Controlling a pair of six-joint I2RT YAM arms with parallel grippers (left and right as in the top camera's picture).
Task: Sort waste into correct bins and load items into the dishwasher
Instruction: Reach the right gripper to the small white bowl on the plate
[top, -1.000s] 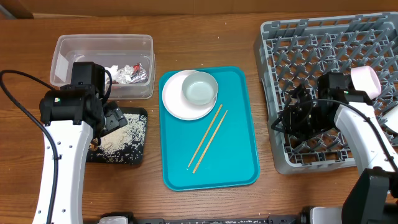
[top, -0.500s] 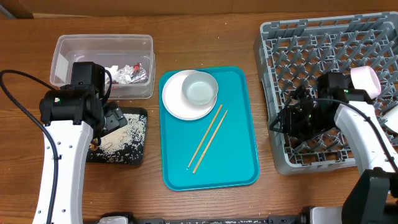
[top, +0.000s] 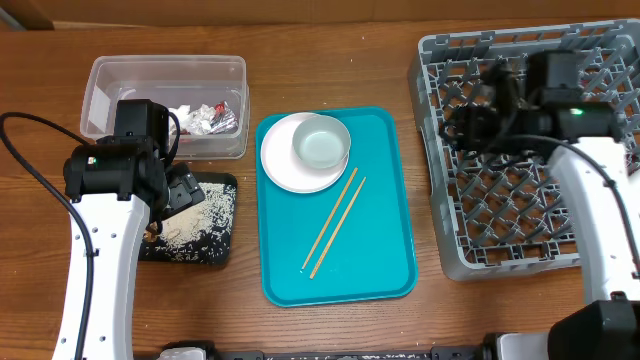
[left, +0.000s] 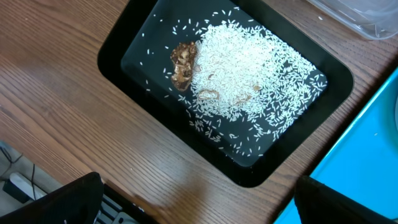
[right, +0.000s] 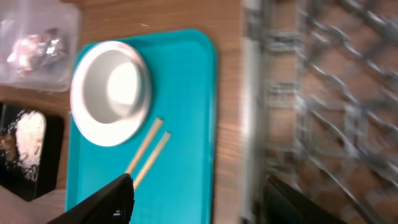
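The right fingers (right: 115, 200), wide and empty over the rack (top: 440, 230), are farther from the chopsticks (top: 335, 222), which lie diagonally on the tray (top: 380, 250) to their left.

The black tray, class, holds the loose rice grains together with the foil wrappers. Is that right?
Not quite. The black tray holds the rice grains together with a brown food scrap; the foil wrappers lie in the clear tub, as the overhead view shows.
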